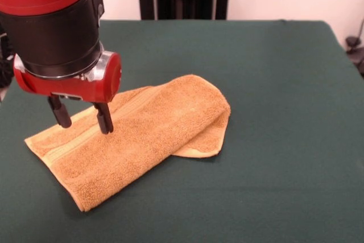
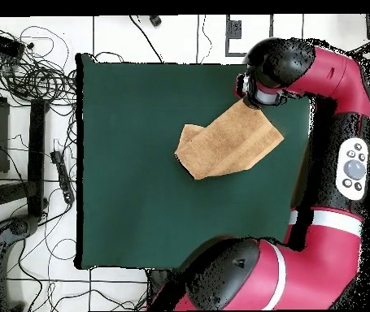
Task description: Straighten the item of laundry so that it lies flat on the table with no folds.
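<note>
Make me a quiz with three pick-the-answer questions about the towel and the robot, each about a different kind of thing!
1. Where is the gripper?
A. Over the towel's banded end
B. Off the table
C. Over the bare far corner of the table

2. What colour is the towel?
A. White
B. Golden-tan
C. Blue

3. How does the towel lie on the table?
A. Spread fully flat
B. Rolled into a ball
C. Folded over on itself

Answers:
1. A: in the front view the open jaws hang high above the end with the woven band.
2. B: both views show golden-tan terry cloth on the dark green table.
3. C: one end is doubled over, with a lower layer peeking out beneath it.
</note>
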Available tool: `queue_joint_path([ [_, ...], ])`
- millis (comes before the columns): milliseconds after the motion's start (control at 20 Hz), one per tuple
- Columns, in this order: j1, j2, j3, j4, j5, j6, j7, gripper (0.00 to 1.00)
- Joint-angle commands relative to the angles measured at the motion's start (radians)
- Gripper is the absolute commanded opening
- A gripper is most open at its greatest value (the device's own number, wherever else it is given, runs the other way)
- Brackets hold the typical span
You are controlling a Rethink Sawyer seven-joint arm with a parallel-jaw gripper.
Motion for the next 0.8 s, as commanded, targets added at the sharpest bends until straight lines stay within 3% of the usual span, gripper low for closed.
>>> queue_joint_path([
  [50,0.007,0.072,0.037,0.177,-0.009,-0.165,-0.024,1.0],
  [800,0.009,0.131,0.038,0.15,-0.025,-0.229,-0.09,1.0],
])
